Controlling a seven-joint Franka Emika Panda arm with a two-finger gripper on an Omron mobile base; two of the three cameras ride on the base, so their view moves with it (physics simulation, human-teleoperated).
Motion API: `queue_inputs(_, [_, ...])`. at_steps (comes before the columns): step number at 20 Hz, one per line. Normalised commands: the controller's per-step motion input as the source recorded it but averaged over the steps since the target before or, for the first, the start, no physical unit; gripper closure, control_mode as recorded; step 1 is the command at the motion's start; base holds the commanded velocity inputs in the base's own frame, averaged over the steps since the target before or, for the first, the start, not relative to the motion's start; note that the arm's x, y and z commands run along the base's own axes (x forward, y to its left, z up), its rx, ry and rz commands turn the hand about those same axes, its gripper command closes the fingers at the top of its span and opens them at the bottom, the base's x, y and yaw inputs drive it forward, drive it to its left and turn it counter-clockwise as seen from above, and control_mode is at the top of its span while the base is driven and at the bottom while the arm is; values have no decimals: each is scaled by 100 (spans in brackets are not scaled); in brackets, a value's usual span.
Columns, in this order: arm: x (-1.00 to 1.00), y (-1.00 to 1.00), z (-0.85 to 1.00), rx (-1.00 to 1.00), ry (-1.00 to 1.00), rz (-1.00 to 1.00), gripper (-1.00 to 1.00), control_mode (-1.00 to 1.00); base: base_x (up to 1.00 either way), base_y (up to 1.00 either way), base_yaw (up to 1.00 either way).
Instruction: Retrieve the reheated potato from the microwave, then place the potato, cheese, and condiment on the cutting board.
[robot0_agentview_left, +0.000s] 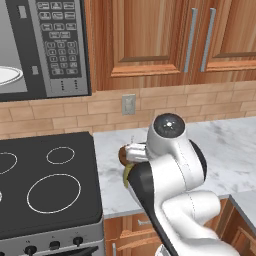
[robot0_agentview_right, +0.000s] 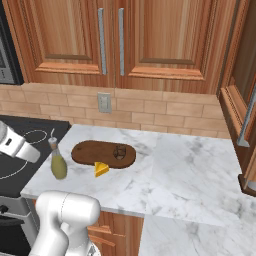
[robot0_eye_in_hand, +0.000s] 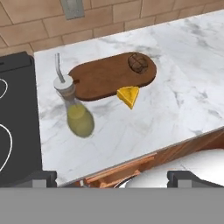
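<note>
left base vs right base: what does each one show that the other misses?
Left base view: microwave with keypad, more of the stovetop. Right base view: cheese at the cutting board's front edge, potato on the board, whole condiment standing beside it. Both: marble counter, outlet, cabinets.

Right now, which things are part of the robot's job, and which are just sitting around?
Part of the job:
potato, already on the board
board
cheese, beside the board's edge
bottle, on the counter
microwave, door open

Just sitting around:
stove
wall outlet
cabinets
white plate in the microwave
</note>
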Motion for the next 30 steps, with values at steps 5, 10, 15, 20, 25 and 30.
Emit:
queue_inputs(5, [4, 44, 0, 0, 0, -7, -100, -100, 0, 0, 0])
queue_inputs(10, [27, 17, 0, 0, 7, 1, -100, -100, 0, 0, 0])
queue_inputs(15, [21, 2, -2, 0, 2, 4, -100, -100, 0, 0, 0])
queue_inputs(20, [15, 0, -14, 0, 0, 5, -100, -100, 0, 0, 0])
queue_inputs(25, [19, 0, -23, 0, 0, 2, -100, -100, 0, 0, 0])
queue_inputs(30, [30, -1, -20, 0, 3, 0, -100, -100, 0, 0, 0])
